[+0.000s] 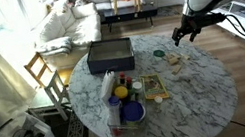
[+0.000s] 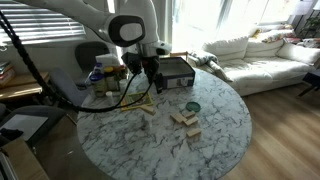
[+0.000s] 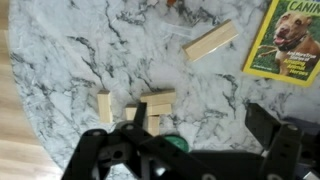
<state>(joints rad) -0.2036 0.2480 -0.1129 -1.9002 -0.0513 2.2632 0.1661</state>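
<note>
**Inspector:** Pincer (image 1: 180,36) status?

**Technician:** Jaws apart at full spread and clamped on nothing. In the wrist view the two fingers frame bare marble and the edge of a small green dish (image 3: 178,146). The pincer hangs above the round table (image 1: 204,100), near its rim, on the side away from the chair (image 1: 44,72).

**Inspector:** Location of the work items?

**Technician:** The wooden blocks (image 3: 157,100) lie loose on the marble just beyond the fingertips. Three short pieces sit in a cluster, two of them touching. One long block (image 3: 210,40) lies apart from them, closer to the magazine (image 3: 290,40). In an exterior view the cluster (image 1: 173,61) sits just beside the green dish (image 1: 159,54).

**Inspector:** Progress?

**Technician:** In my judgement, early stage. No block is gripped, lifted or stacked, and none is inside any container. The pincer is positioned over the cluster and touches nothing. All handling of the blocks remains to be done.

**Inspector:** Containers and contents?

**Technician:** There are three.
- The black box (image 1: 110,52) stands at the far rim of the table. Its interior reads grey, and I cannot tell whether it holds anything.
- The clear bin (image 1: 114,123) stands at the near rim. It holds upright bottles and a jar with a blue lid (image 1: 129,111), which has something yellow at its edge.
- The green dish is shallow and small, and no contents can be made out in it.
</note>
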